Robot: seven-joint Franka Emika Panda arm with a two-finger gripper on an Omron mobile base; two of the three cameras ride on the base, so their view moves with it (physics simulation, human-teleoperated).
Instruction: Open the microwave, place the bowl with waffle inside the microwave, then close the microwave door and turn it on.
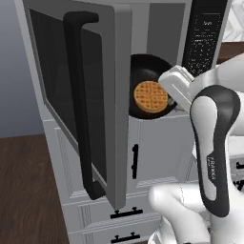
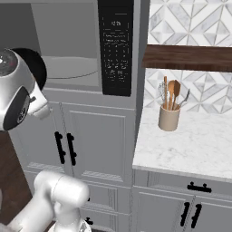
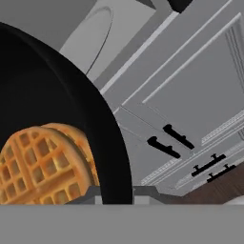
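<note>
Grey cabinetry, a marble desk and a tiled wall — the kitchen's fixed surroundings.

In the right base view a beige utensil crock [image 2: 169,117] stands upright on the white marble desk [image 2: 195,149] at centre right, holding wooden spoons [image 2: 172,93] and a whisk; above it a dark wooden shelf [image 2: 188,57] crosses the grey-and-white geometric tile wall [image 2: 190,20]. Grey cabinet doors [image 2: 97,142] with short black handles [image 2: 65,148] fill the lower left — drawers [image 1: 119,217] sit beneath them in the left base view, beside dark wood floor [image 1: 26,190] at lower left.
</note>
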